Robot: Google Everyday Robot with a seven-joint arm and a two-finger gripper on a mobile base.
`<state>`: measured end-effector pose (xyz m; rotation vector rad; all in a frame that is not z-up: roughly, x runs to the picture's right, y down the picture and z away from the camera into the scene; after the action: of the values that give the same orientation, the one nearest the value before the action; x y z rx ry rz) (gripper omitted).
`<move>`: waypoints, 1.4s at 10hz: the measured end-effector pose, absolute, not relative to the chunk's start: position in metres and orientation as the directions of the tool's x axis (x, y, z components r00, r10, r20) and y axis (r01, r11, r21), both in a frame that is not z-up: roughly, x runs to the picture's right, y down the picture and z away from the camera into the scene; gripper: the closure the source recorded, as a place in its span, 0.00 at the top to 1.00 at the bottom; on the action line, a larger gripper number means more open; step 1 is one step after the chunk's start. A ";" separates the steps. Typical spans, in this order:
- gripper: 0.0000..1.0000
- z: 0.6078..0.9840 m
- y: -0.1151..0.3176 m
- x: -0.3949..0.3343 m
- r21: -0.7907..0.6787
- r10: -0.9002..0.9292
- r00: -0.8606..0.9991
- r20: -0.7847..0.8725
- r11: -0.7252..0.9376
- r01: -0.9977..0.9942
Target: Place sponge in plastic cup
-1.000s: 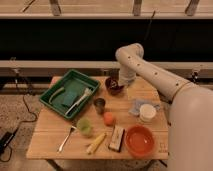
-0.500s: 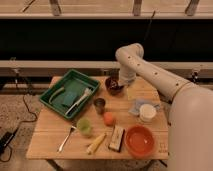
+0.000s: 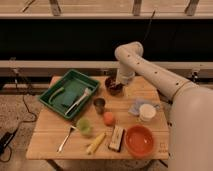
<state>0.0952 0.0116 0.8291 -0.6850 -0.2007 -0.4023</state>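
Gripper [image 3: 116, 82] hangs over the dark bowl [image 3: 114, 89], grip impossible to tell. Sponge [image 3: 70, 93] lies in the green tray [image 3: 76, 74], plastic cup [image 3: 84, 126] well apart.

gripper [image 3: 114, 83] at dark bowl [image 3: 115, 90] | plastic cup [image 3: 84, 126]: metal cup [image 3: 99, 105], orange ball [image 3: 108, 118] near
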 end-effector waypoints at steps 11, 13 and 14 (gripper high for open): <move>0.73 0.819 -0.019 -0.160 -0.325 -0.532 0.646 0.547 0.576 0.750; 0.73 0.828 -0.012 -0.192 -0.286 -0.555 0.594 0.582 0.544 0.789; 0.73 0.837 -0.006 -0.201 -0.270 -0.563 0.568 0.600 0.527 0.806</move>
<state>-0.2011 -0.0057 0.8365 -0.5671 -0.4784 -0.8560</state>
